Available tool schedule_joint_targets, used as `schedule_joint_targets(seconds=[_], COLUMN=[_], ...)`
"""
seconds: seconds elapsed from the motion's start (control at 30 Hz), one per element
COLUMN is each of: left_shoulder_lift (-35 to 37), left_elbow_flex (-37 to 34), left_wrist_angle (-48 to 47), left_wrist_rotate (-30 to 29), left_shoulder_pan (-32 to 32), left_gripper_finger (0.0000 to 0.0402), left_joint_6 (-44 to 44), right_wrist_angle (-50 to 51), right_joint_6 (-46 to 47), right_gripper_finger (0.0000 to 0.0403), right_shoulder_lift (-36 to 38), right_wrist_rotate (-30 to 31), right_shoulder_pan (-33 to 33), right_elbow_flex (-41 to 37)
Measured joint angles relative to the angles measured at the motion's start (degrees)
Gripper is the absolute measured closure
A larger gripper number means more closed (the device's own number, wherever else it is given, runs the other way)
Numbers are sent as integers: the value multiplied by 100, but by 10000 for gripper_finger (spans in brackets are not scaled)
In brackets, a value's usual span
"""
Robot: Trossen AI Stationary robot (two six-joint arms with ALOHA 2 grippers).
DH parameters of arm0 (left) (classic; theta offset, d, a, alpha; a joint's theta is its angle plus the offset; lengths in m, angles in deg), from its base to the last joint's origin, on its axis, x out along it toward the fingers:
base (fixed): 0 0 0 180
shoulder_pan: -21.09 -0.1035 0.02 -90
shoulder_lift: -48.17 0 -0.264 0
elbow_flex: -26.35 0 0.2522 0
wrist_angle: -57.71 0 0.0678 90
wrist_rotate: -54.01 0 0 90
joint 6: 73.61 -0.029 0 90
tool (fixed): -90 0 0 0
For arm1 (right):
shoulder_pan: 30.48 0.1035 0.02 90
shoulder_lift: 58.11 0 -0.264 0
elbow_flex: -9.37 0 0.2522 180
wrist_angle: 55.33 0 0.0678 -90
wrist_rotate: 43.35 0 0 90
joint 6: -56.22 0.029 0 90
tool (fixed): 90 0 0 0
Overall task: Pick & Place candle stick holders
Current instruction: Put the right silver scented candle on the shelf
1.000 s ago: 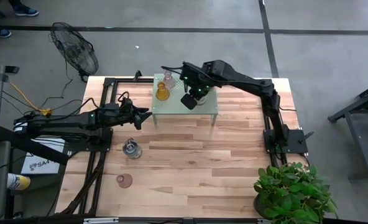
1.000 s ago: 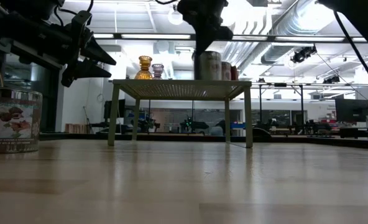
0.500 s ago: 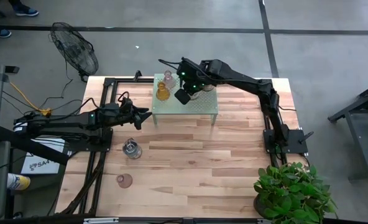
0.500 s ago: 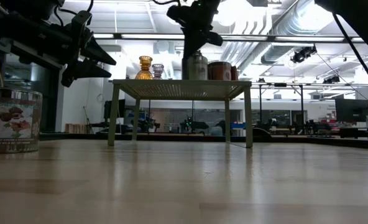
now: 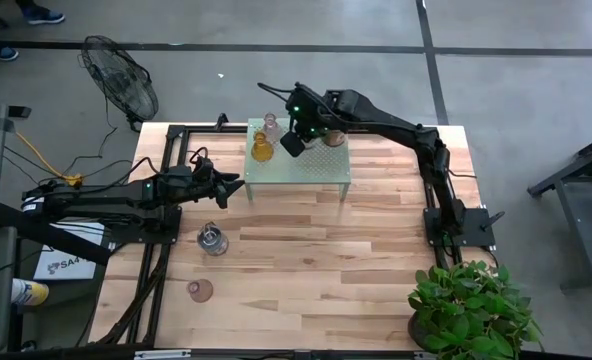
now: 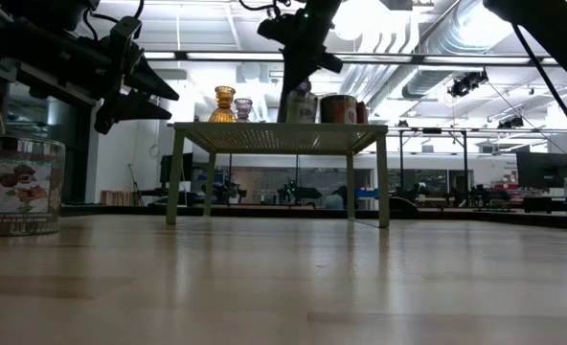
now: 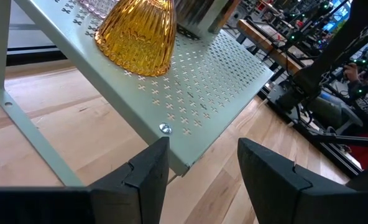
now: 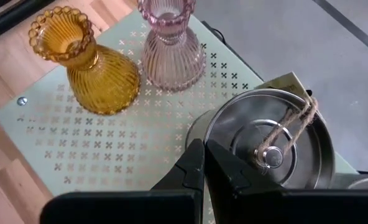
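Note:
On the pale green perforated stand point(image 5: 326, 175) stand an amber glass holder point(image 8: 94, 68), a pink glass holder point(image 8: 171, 50), a silvery lidded tin with a twine loop point(image 8: 265, 149) and a second tin point(image 6: 338, 108). My right gripper point(image 8: 206, 152) is shut above the stand, its tips at the lidded tin's edge. My left gripper point(image 7: 202, 168) is open and empty, level with the stand's near left corner. A silvery holder point(image 5: 212, 240) and a pinkish holder point(image 5: 200, 290) rest on the wooden table. My right gripper's shut fingertips point(image 8: 196, 155) stand at the rim of the tin's lid point(image 8: 212, 134), slanting down from above. I cannot tell whether they press on the rim or only stand beside it. The tin stands upright on the stand.
A floor fan point(image 5: 121, 85) stands beyond the table's far left corner. A potted plant point(image 5: 471, 310) sits at the near right corner. Black frame rails point(image 5: 166, 200) run along the left side. Bare wood lies between the stand and the near edge.
My right gripper has gone toward the table's left and far edges over the stand. The lidded tin under it now stands farther left on the stand, closer to the amber and pink holders.

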Motion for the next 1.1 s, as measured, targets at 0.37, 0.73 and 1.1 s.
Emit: schedule_joint_targets(seconds=[0.37,0.73,1.1], left_shoulder_lift=[-2,-1,0], left_elbow_flex=[0,0,0], left_wrist_angle=[0,0,0], left_wrist_rotate=[0,-1,0], left_shoulder_pan=[0,0,0], left_gripper_finger=[215,215,215], left_joint_6=[0,1,0], right_wrist_angle=[-102,-1,9], right_joint_6=[-145,-233,-274], right_gripper_finger=[403,402,388], right_shoulder_lift=[-184,-192,-202], right_wrist_rotate=[-77,41,97], right_shoulder_pan=[-114,-96,-96], right_elbow_flex=[15,15,15])
